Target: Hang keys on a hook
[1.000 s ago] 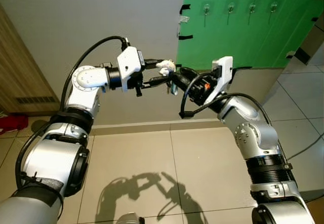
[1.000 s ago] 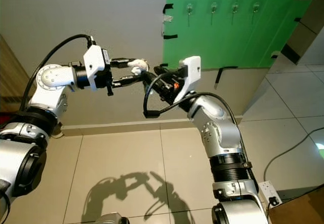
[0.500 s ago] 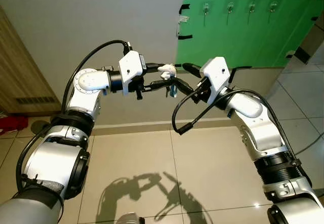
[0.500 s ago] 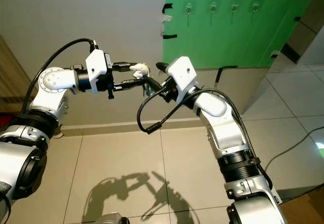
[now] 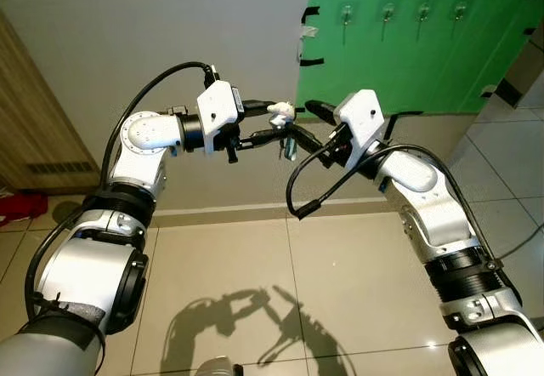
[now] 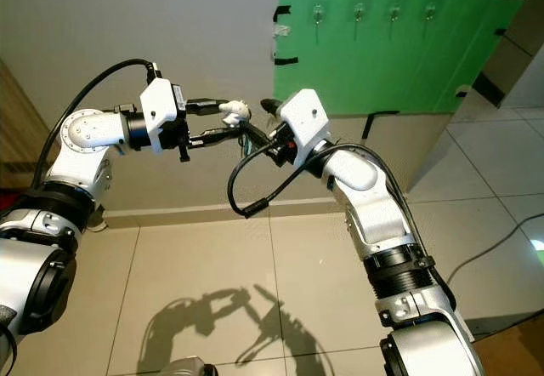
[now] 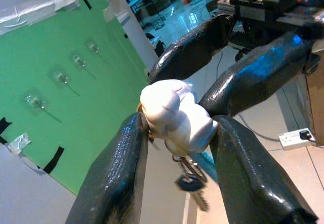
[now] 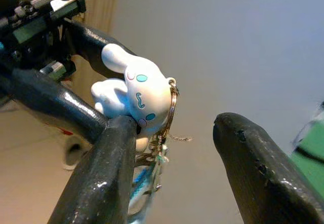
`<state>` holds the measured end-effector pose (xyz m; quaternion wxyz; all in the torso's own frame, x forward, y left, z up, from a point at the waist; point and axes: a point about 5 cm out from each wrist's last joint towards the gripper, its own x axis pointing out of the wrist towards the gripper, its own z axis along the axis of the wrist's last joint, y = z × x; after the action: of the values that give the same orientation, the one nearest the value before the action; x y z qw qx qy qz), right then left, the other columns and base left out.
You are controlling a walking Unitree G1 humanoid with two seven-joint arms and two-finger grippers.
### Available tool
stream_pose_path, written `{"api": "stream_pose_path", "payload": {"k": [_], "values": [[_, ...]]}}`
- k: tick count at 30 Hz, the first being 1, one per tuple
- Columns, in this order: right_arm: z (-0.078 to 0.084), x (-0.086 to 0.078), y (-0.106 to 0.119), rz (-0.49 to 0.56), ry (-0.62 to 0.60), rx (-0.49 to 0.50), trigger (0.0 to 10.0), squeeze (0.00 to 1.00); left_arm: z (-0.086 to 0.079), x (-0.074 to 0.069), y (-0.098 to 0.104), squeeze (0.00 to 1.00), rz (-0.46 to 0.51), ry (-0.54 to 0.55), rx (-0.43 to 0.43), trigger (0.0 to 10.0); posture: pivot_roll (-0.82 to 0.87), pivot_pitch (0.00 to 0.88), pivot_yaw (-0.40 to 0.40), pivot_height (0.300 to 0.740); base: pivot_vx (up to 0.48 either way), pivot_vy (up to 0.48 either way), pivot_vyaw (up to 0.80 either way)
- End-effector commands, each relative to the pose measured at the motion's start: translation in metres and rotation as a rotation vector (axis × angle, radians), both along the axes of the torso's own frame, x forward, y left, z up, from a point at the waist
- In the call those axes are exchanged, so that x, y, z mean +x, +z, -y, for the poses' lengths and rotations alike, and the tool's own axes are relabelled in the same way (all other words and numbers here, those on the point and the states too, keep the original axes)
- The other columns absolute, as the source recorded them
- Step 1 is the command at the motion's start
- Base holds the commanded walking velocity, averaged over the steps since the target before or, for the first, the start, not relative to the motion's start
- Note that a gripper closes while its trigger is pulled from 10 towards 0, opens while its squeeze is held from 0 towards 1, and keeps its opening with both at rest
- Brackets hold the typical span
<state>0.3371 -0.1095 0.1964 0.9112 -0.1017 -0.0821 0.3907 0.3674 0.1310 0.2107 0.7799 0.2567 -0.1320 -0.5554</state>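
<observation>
Right gripper (image 8: 167,158) turned, spread around keys (image 7: 177,120); left gripper (image 7: 177,133) clamps them.

Grey wall (image 5: 170,27) behind, green panel (image 5: 399,61) taped alongside, beige tiled floor (image 5: 255,282) below, wooden door (image 5: 34,129) at far side.

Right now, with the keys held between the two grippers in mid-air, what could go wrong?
The left gripper clamps only the white bunny charm, while the keys dangle free below; they may swing and snag.

The right gripper is open around the charm, one finger already touching it. If the left lets go before the right shuts, everything probably drops to the tiled floor.

The hooks on the green board are small and sit higher up, so the ring could miss.
</observation>
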Motion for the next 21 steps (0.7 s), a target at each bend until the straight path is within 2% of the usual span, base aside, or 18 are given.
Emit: {"api": "stream_pose_path", "payload": {"k": [1, 6, 21], "values": [[0.061, 0.006, 0.022, 0.035, -0.235, 0.08, 10.0, 0.0, 0.001, -0.011, -0.03, 0.0, -0.085, -0.1, 0.16, 10.0, 0.01, 0.0, 0.06, 0.74, 0.0, 0.0, 0.0], [0.069, -0.008, 0.023, 0.014, -0.165, 0.017, 10.0, 0.0, -0.001, -0.011, -0.03, 0.0, -0.089, -0.09, 0.164, 10.0, 0.01, 0.0, 0.063, 0.74, 0.0, 0.0, 0.0], [0.084, -0.025, 0.038, 0.006, -0.096, -0.123, 10.0, 0.0, -0.001, -0.012, -0.035, 0.0, -0.099, -0.093, 0.184, 10.0, 0.0, 0.0, 0.067, 0.74, 0.0, 0.0, 0.0]]}}
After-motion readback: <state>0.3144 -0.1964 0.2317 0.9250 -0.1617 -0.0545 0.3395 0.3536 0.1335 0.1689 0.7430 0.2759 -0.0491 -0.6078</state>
